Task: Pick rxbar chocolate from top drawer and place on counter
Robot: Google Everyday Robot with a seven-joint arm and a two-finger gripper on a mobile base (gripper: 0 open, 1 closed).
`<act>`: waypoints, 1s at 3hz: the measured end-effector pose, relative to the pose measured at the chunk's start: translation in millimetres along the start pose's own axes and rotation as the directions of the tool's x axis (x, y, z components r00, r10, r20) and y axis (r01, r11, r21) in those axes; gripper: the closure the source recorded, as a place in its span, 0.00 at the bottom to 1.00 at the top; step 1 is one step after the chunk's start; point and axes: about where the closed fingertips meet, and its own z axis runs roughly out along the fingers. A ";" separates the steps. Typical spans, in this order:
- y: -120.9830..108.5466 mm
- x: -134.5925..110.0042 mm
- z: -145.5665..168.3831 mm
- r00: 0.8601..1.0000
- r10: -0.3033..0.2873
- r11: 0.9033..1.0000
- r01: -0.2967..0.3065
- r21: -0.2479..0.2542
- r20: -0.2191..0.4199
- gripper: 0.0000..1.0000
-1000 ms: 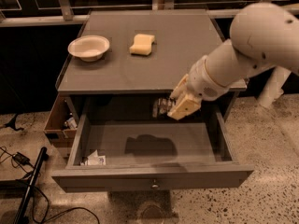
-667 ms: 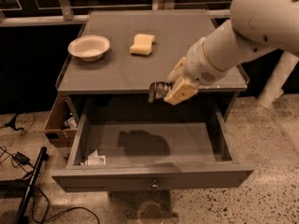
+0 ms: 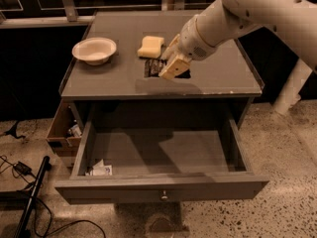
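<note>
My gripper [image 3: 165, 69] is over the middle of the counter [image 3: 223, 76], just in front of the yellowish sponge. It is shut on the rxbar chocolate [image 3: 151, 67], a small black wrapped bar that sticks out to the left of the pale fingers [image 3: 172, 67], well above the grey surface. The top drawer [image 3: 163, 155] stands pulled open below the counter, with its flat grey bottom showing and its front panel and round knob [image 3: 164, 196] nearest the camera.
A white bowl [image 3: 94, 49] and a yellowish sponge [image 3: 151, 46] sit on the counter's back left. A crumpled white paper scrap [image 3: 100, 170] lies in the drawer's front left corner. A brown cardboard box [image 3: 62, 128] stands left of the cabinet. Cables and a black pole [image 3: 32, 197] lie on the floor.
My gripper has risen from the back of the drawer opening with the black bar and moved back and left over the counter, close to the sponge.
</note>
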 end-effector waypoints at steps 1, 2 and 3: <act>0.0 0.1 0.1 1.000 0.000 1.000 0.000 0.000 0.000 1.00; -14.4 11.4 8.4 1.000 0.017 1.000 -0.017 0.025 -0.004 1.00; -31.2 20.0 19.3 1.000 0.022 0.999 -0.022 0.048 0.000 1.00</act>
